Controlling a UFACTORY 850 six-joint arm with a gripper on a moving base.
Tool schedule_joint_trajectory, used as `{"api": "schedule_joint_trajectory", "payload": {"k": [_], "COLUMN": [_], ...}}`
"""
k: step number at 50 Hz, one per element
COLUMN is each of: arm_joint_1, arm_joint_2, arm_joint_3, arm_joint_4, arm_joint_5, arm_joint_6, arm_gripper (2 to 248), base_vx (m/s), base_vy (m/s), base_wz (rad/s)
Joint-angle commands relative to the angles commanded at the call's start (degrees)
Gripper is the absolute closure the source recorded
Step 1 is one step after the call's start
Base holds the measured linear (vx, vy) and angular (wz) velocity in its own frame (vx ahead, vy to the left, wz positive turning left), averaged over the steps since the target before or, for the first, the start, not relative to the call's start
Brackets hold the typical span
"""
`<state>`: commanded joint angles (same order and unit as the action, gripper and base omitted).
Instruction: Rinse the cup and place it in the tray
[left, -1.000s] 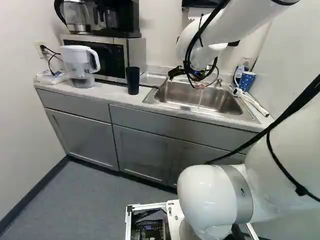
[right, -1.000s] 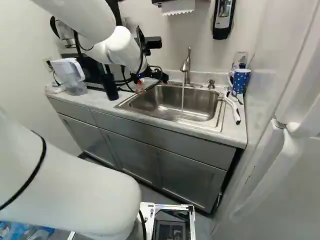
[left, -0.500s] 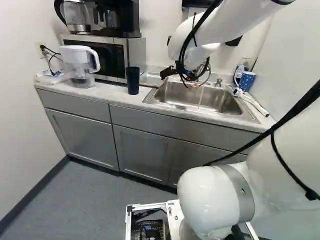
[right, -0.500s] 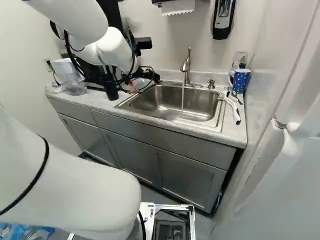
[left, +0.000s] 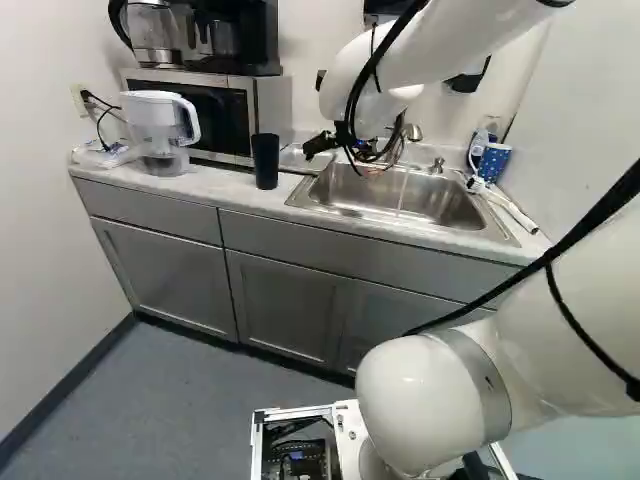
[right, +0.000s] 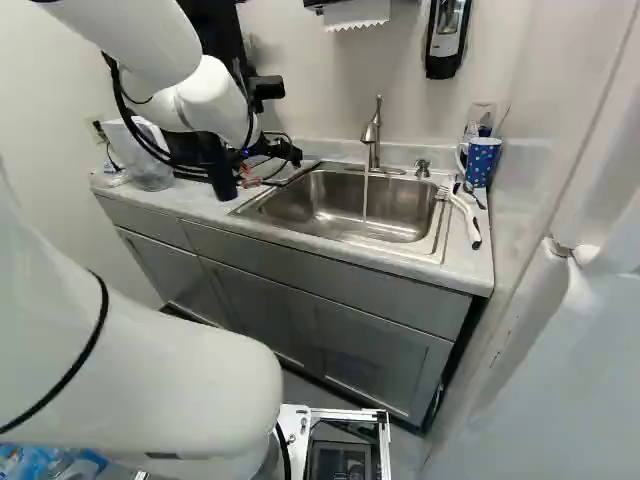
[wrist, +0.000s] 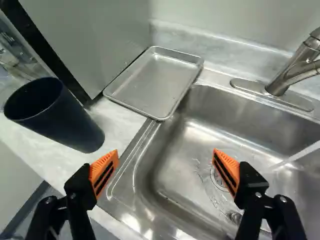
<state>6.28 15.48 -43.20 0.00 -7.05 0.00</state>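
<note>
Positioning: the pincer (left: 340, 158) hangs above the boundary between the bench (wrist: 117, 117) and the sink (wrist: 200, 192). Its two fingers stand spread, with a wide gap between the orange pads (wrist: 104, 172). In the wrist view, one finger is over the sink's side rim and the other is over the basin. No object is pinched between them.

Cup: the dark cup (wrist: 65, 122) stands upright on the bench, mouth upward. It is outside the fingers, near the finger over the rim, and apart from the tray.

Tray: the shallow metal tray (wrist: 155, 82) lies ahead of the pincer, at the corner of the sink, between the microwave (left: 272, 110) and the basin. Its visible inner surface is bare.

Water supply: the faucet (right: 371, 130) discharges a thin stream of water (right: 365, 197) into the basin. The drain (wrist: 218, 179) is visible in the basin floor. The cup is outside the stream.

Adjacent items: a water pitcher (left: 158, 130) stands on the bench at the left of the left base view, in front of the microwave. A coffee maker (left: 240, 40) rests on top of the microwave. At the right of the right base view, a blue dotted mug (right: 482, 162) stands beyond the sink.
</note>
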Motion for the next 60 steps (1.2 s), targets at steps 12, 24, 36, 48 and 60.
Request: {"api": "schedule_joint_trajectory", "payload": {"k": [12, 24, 36, 48, 60], "arm_joint_1": [2.5, 4.9, 7.4, 9.7, 12.0], "arm_joint_2": [-0.5, -1.3, -2.2, -3.2, -4.4], "arm_joint_3": [-0.5, -1.1, -1.9, -2.8, -3.9], "arm_joint_4": [0.0, 0.0, 0.0, 0.0, 0.0], "arm_joint_5": [0.0, 0.0, 0.0, 0.0, 0.0], "arm_joint_6": [0.0, 0.0, 0.0, 0.0, 0.0], "arm_gripper": [3, 3, 3, 3, 3], "base_vx": [0.000, 0.000, 0.000, 0.000, 0.000], "base_vy": [0.000, 0.000, 0.000, 0.000, 0.000], "base_wz": [0.000, 0.000, 0.000, 0.000, 0.000]}}
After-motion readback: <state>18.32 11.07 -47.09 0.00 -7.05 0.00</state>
